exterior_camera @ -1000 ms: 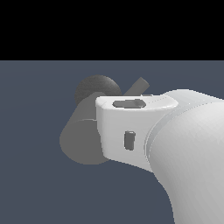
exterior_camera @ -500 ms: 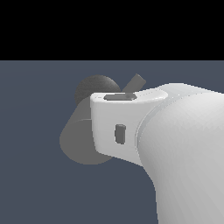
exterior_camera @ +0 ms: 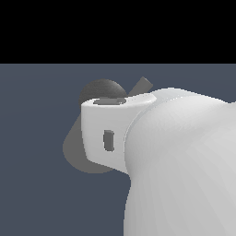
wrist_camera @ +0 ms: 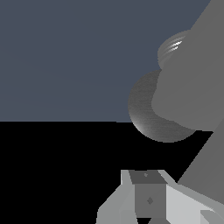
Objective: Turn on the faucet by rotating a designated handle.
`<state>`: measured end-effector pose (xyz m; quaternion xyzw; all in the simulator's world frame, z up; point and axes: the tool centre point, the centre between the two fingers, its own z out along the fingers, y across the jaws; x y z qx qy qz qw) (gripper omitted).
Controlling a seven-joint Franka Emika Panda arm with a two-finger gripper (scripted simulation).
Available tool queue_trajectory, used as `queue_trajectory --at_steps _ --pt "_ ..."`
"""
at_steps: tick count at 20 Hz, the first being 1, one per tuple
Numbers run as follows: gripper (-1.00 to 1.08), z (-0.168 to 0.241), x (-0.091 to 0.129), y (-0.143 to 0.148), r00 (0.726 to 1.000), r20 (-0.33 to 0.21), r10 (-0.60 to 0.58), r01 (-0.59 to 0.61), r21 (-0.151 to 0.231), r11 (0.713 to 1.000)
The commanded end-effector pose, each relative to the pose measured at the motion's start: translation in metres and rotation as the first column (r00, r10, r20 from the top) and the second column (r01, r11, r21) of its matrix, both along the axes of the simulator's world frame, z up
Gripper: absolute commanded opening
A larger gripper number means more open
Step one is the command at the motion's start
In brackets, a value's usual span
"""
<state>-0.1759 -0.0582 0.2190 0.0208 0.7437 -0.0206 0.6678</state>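
While the arm (exterior_camera: 184,161) hides most of the faucet (exterior_camera: 73,147), the handle (exterior_camera: 142,85) pokes out behind. Gripper (wrist_camera: 151,199) near faucet; cannot tell whether parted or closed.

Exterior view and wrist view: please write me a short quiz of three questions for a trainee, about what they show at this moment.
1. True or false: in the exterior view the robot arm hides part of the faucet.
2. Where does the handle show in the exterior view? A: it sticks out past the arm's upper edge. B: it lies flat at the exterior view's far left. C: it does not show at all.
3. Short answer: does either view show whether the gripper is open or shut?
Key: 1 true; 2 A; 3 no, the wrist view shows its fingers only in part, at the bottom edge, so it cannot be told.
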Motion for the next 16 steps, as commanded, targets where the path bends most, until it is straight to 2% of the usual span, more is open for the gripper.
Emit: queue_trajectory --at_steps 1,16 --pt "-1.00 0.026 0.005 0.038 0.995 0.063 0.072 -0.072 -0.003 0.997" --pt "-1.00 0.046 0.004 0.082 0.993 0.084 0.083 -0.083 -0.005 0.997"
